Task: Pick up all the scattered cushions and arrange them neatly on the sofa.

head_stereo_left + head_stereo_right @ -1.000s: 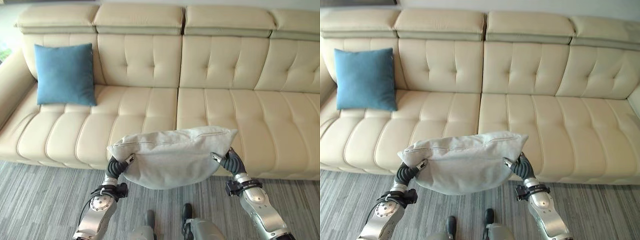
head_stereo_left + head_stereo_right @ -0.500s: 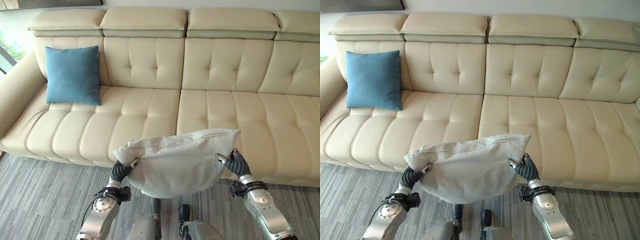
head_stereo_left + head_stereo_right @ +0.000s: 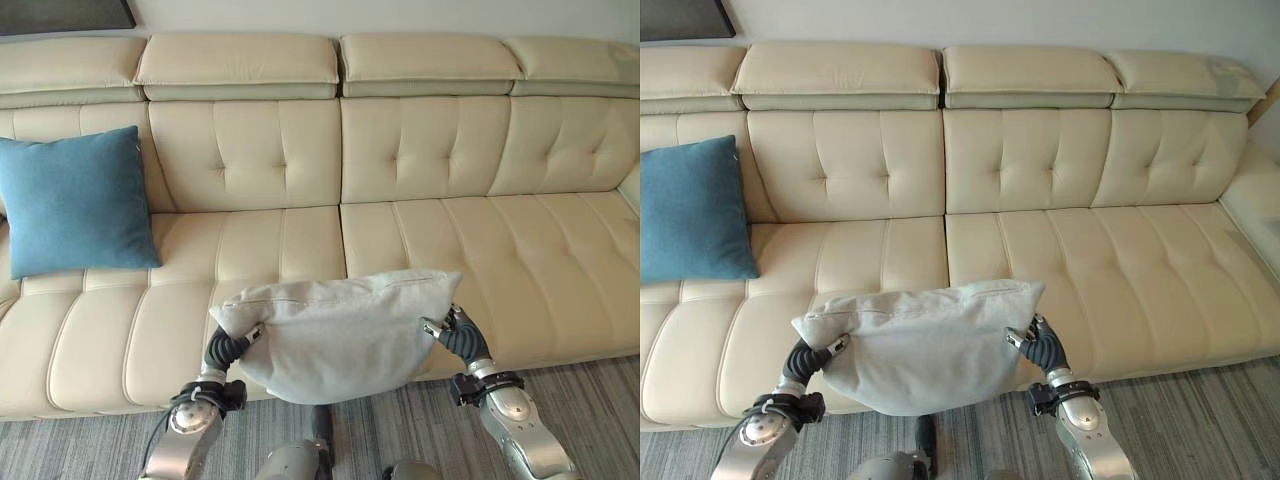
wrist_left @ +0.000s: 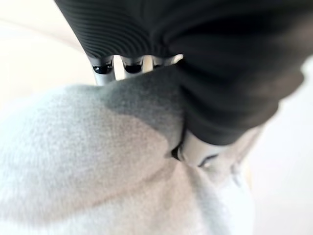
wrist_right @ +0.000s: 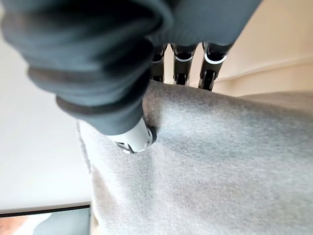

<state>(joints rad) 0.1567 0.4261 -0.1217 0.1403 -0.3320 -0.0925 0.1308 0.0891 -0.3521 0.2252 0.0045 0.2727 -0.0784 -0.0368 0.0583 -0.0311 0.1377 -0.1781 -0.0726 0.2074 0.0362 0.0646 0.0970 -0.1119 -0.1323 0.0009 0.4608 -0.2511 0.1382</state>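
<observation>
A light grey cushion (image 3: 335,330) hangs in front of the cream sofa (image 3: 420,160), over the front edge of its seat. My left hand (image 3: 228,347) pinches the cushion's left end, and my right hand (image 3: 458,336) pinches its right end. In the left wrist view the grey cloth (image 4: 98,161) is caught between the thumb and the fingers (image 4: 102,66). In the right wrist view the cloth (image 5: 210,156) is likewise pinched under the fingers (image 5: 211,68). A blue cushion (image 3: 72,200) leans upright against the sofa's backrest at the far left.
The sofa's seat (image 3: 520,250) stretches wide to the right of the blue cushion. A grey striped carpet (image 3: 590,390) lies in front of the sofa. A dark frame (image 3: 60,14) hangs on the wall at the upper left.
The whole picture has shifted, so the camera has moved right and closer to the sofa. Both hands still hold the grey cushion, which now hangs over the seat's front edge.
</observation>
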